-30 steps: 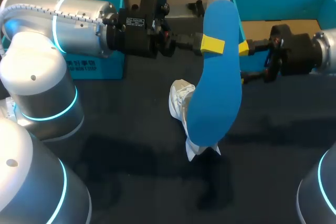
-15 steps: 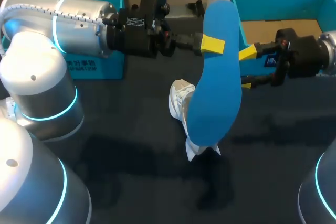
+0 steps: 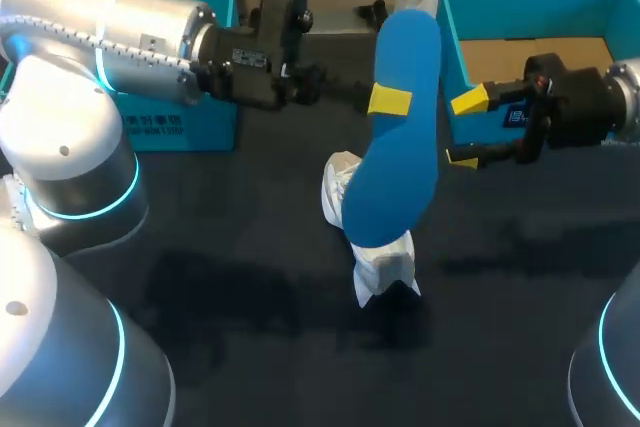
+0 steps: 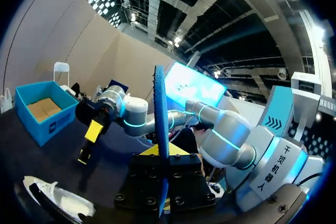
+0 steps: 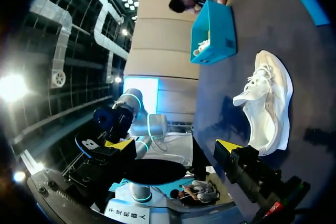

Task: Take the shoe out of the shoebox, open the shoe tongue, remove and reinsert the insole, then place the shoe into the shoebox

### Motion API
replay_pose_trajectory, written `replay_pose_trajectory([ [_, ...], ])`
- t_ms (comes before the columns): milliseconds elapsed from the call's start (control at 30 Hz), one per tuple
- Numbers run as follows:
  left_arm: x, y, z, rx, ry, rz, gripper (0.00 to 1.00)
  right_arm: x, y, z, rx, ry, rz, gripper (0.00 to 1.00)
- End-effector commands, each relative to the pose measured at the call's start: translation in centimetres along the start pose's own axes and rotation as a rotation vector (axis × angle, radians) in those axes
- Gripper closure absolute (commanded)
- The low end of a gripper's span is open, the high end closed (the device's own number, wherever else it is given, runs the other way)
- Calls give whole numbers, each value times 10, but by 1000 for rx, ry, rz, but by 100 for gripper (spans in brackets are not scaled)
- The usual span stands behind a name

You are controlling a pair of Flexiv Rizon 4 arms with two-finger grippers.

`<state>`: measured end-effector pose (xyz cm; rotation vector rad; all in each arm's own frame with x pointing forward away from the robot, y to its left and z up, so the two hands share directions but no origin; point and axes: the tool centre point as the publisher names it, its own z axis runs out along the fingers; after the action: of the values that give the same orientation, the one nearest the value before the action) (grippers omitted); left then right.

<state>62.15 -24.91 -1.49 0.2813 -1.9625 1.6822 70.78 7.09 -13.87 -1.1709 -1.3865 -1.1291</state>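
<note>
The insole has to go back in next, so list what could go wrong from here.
1. The left gripper pinches the blue insole on its upper half only. The long free end could bend or miss the opening of the white shoe.
2. The right gripper hangs open, apart from the shoe, so nothing steadies it and it might slide.

Light: even, from overhead, moderately bright in the head view.
Shadows: soft dark patches on the table (image 3: 250,277) beneath the insole (image 3: 400,177) and shoe (image 3: 385,267).
Glare: one strong white flare in the right wrist view.
</note>
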Motion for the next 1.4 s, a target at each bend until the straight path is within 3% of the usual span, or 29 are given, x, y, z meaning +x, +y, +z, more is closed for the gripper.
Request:
replay_pose_trajectory([
  [33, 1, 6, -11, -56, -97, 302, 100, 0, 1, 1, 1, -1, 1, 0],
  [200, -10, 14, -18, -137, -247, 637, 100, 0, 1, 1, 1, -1, 1, 0],
  [367, -18, 23, -29, -139, -337, 903, 100, 0, 1, 1, 1, -1, 1, 0],
  [700, -39, 22, -42, -163, -341, 1234, 100, 0, 1, 1, 1, -1, 1, 0],
  [1400, -42, 20, -44, -162, -334, 1253, 100, 0, 1, 1, 1, -1, 1, 0],
])
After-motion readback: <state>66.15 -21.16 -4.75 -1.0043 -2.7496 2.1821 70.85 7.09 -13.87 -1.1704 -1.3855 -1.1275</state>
